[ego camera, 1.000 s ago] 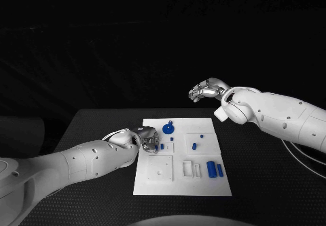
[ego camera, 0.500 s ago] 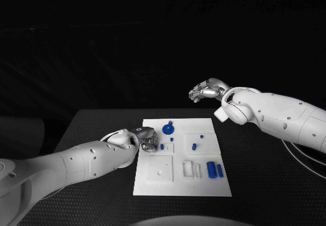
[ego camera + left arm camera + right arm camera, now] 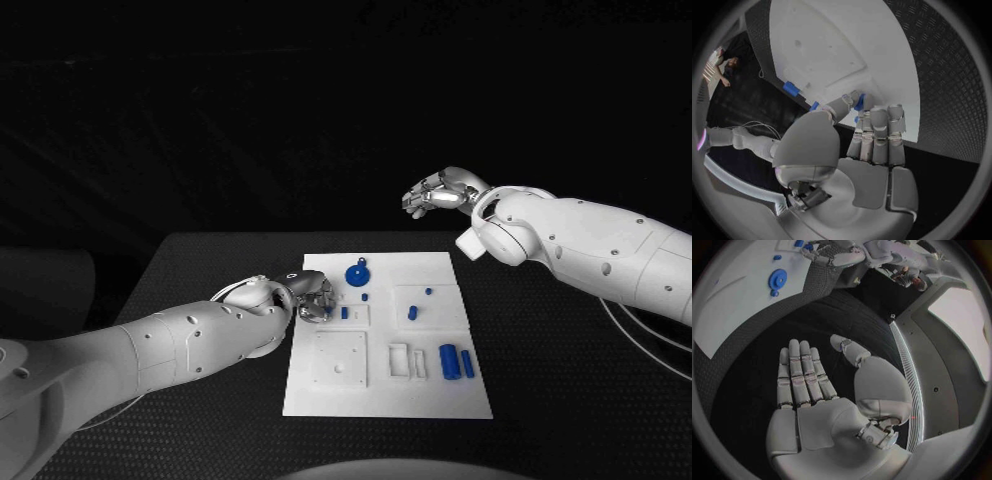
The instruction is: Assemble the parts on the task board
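Observation:
The white task board (image 3: 387, 392) lies mid-table. My left hand (image 3: 306, 294) sits at the board's left edge, and its thumb and fingertips pinch a small blue peg (image 3: 860, 101). In the left wrist view that hand (image 3: 867, 150) reaches over the board (image 3: 836, 45). A blue gear (image 3: 356, 272) lies near the far edge, with small blue pieces (image 3: 413, 311) mid-board. Two blue cylinders (image 3: 449, 359) lie at the right. My right hand (image 3: 438, 190) hangs high behind the board with straight fingers, holding nothing. The right wrist view shows its bare palm (image 3: 811, 405) and the gear (image 3: 777, 278).
The black table (image 3: 548, 400) extends to both sides of the board. White recessed blocks (image 3: 339, 358) and slots (image 3: 400, 357) stand on the near half of the board. A cable (image 3: 635, 330) runs along the table's right side.

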`<state>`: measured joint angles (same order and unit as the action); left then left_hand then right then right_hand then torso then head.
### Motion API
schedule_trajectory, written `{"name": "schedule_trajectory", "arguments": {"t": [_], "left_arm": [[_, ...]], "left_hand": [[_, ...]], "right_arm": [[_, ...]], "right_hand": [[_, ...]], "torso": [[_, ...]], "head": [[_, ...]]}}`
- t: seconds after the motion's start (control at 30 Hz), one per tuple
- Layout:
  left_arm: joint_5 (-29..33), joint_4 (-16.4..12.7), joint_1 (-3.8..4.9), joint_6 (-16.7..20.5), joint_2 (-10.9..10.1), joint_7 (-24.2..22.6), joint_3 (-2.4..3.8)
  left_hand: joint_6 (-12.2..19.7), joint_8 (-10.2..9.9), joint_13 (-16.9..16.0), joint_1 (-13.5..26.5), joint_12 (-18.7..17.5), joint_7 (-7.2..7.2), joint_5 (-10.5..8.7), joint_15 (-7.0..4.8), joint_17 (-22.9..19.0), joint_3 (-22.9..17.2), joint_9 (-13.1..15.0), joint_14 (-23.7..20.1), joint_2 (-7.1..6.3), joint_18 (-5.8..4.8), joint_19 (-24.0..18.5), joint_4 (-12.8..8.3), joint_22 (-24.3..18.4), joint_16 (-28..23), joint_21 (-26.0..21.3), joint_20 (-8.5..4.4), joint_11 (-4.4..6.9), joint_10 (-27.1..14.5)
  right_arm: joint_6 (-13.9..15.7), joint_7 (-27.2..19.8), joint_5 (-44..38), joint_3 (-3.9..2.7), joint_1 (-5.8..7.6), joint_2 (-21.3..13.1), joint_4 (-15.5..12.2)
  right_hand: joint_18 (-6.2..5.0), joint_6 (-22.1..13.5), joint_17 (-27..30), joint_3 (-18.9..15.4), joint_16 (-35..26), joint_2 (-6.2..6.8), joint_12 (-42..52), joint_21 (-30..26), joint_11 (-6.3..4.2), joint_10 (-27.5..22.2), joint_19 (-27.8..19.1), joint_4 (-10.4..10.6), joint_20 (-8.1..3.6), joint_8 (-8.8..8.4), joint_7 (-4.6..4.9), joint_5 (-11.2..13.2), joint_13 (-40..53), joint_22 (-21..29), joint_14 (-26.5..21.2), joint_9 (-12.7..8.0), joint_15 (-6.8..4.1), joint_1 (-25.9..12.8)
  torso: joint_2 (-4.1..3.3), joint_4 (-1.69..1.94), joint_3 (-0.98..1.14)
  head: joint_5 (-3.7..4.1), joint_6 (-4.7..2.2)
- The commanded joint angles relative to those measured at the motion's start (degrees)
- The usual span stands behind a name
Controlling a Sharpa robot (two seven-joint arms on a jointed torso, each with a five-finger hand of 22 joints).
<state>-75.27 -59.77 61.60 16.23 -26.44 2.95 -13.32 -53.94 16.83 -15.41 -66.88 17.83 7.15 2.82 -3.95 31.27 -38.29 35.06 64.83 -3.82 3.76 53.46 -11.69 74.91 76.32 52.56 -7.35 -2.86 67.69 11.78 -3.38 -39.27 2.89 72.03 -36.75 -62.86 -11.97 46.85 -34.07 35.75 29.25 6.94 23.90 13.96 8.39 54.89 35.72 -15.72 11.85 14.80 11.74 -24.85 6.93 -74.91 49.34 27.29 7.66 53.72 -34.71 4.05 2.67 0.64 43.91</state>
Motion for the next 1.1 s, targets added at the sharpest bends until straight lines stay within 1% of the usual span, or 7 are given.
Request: {"name": "schedule_trajectory", "arguments": {"t": [0.03, 0.37, 0.53, 0.57, 0.77, 1.0, 1.1], "left_arm": [[2.69, 0.09, -0.46, -1.60, -0.29, 0.68, -0.30], [5.01, -0.01, -0.45, -2.20, -0.60, 0.88, -0.30], [5.22, -0.01, -0.45, -2.03, -0.61, 0.88, -0.30], [5.22, -0.03, -0.45, -2.05, -0.61, 0.90, -0.30], [5.25, -0.10, -0.45, -1.67, -0.73, 0.80, -0.29], [5.28, -0.14, -0.44, -1.60, -0.83, 0.89, -0.29], [5.28, -0.16, -0.44, -1.63, -0.86, 0.94, -0.29]], "left_hand": [[0.05, -0.01, -0.16, -0.55, -0.42, 0.35, 0.10, 0.30, 0.07, -0.44, 0.22, 0.14, 0.67, 1.01, 0.18, -0.13, 0.70, -0.22, -0.10, -1.88, 0.09, 0.41], [1.35, -0.77, -0.49, -1.46, -2.06, 0.99, 0.12, 0.71, 0.16, -2.10, -0.01, 0.09, 0.56, 1.14, 0.16, -1.63, 0.82, -0.15, -0.11, -1.58, -0.33, -0.20], [1.69, -0.97, -0.56, -1.49, -2.28, 1.13, 0.11, 0.78, 0.17, -2.27, -0.08, 0.09, 0.45, 1.17, 0.18, -1.81, 0.83, -0.13, -0.11, -1.50, -0.41, -0.25], [3.32, -1.84, -0.60, -1.52, -2.45, 1.65, 0.10, 0.84, 0.20, -2.35, -0.50, 0.15, 0.15, 1.23, 0.26, -2.05, 0.83, -0.07, -0.09, -1.48, -0.46, -0.34], [3.97, -2.01, -0.78, -1.43, -2.85, 1.83, 0.10, 0.97, 0.25, -2.40, -0.74, 0.23, -0.56, 1.33, 0.39, -2.42, 0.84, 0.02, -0.06, -1.32, -0.61, -0.43], [6.16, -2.78, -1.13, -1.07, -3.49, 1.73, 0.10, 1.08, 0.28, -1.95, -1.36, 0.31, -1.93, 1.53, 0.62, -2.98, 0.81, 0.09, -0.05, -1.17, -0.73, -0.55], [7.08, -3.04, -1.28, -1.07, -3.76, 1.82, 0.11, 1.14, 0.28, -1.66, -1.65, 0.31, -2.95, 1.63, 0.67, -3.45, 0.81, 0.08, -0.05, -1.12, -0.78, -0.62]], "right_arm": [[-0.60, -0.43, 0.00, -0.03, -0.01, -0.01, -0.03], [-0.63, -0.43, -0.01, -0.03, -0.01, -0.07, -0.09], [-0.69, -0.41, -0.01, -0.03, -0.01, -0.08, -0.08], [-0.68, -0.41, -0.01, -0.03, -0.01, -0.10, -0.08], [-0.72, -0.39, -0.01, -0.03, -0.01, -0.10, -0.08], [-0.74, -0.39, -0.01, -0.03, -0.01, -0.11, -0.10], [-0.80, -0.39, -0.01, -0.03, -0.01, -0.11, -0.10]], "right_hand": [[0.58, -0.35, 0.08, -0.18, 0.13, -0.01, -0.01, -0.33, 0.01, 0.32, 0.29, -0.01, 0.07, 0.29, -0.03, -0.26, -0.07, -0.91, -0.10, -0.09, 0.20, 0.38], [0.58, -0.36, 0.10, -0.19, 0.13, 0.01, -0.01, -0.38, 0.01, 0.32, 0.29, -0.01, 0.07, 0.30, -0.03, -0.28, -0.12, -0.94, -0.11, -0.11, 0.21, 0.38], [0.58, -0.36, 0.10, -0.19, 0.13, 0.01, -0.01, -0.39, 0.01, 0.32, 0.29, -0.02, 0.07, 0.30, -0.03, -0.28, -0.13, -0.94, -0.11, -0.12, 0.21, 0.38], [0.58, -0.36, 0.10, -0.19, 0.13, 0.01, -0.01, -0.39, 0.01, 0.32, 0.29, -0.02, 0.07, 0.30, -0.03, -0.28, -0.13, -0.94, -0.11, -0.12, 0.21, 0.38], [0.58, -0.35, 0.11, -0.18, 0.13, 0.01, -0.01, -0.42, 0.01, 0.33, 0.29, -0.04, 0.07, 0.31, -0.03, -0.28, -0.16, -0.96, -0.13, -0.13, 0.21, 0.41], [0.59, -0.35, 0.12, -0.18, 0.13, 0.02, -0.01, -0.46, 0.00, 0.33, 0.29, -0.06, 0.07, 0.32, -0.03, -0.27, -0.19, -0.97, -0.14, -0.14, 0.21, 0.43], [0.59, -0.35, 0.13, -0.18, 0.13, 0.03, -0.01, -0.48, 0.00, 0.33, 0.28, -0.06, 0.07, 0.33, -0.03, -0.26, -0.20, -0.98, -0.15, -0.14, 0.22, 0.43]], "torso": [[-0.01, -0.03, 0.04], [0.00, -0.05, 0.07], [-0.02, -0.06, 0.06], [-0.01, -0.07, 0.05], [-0.01, -0.04, 0.06], [0.00, -0.03, 0.05], [0.01, -0.05, 0.05]], "head": [[-0.08, 0.01], [-0.08, -0.02], [-0.06, 0.00], [-0.04, 0.02], [0.00, 0.00], [-0.01, 0.03], [-0.04, 0.03]]}}
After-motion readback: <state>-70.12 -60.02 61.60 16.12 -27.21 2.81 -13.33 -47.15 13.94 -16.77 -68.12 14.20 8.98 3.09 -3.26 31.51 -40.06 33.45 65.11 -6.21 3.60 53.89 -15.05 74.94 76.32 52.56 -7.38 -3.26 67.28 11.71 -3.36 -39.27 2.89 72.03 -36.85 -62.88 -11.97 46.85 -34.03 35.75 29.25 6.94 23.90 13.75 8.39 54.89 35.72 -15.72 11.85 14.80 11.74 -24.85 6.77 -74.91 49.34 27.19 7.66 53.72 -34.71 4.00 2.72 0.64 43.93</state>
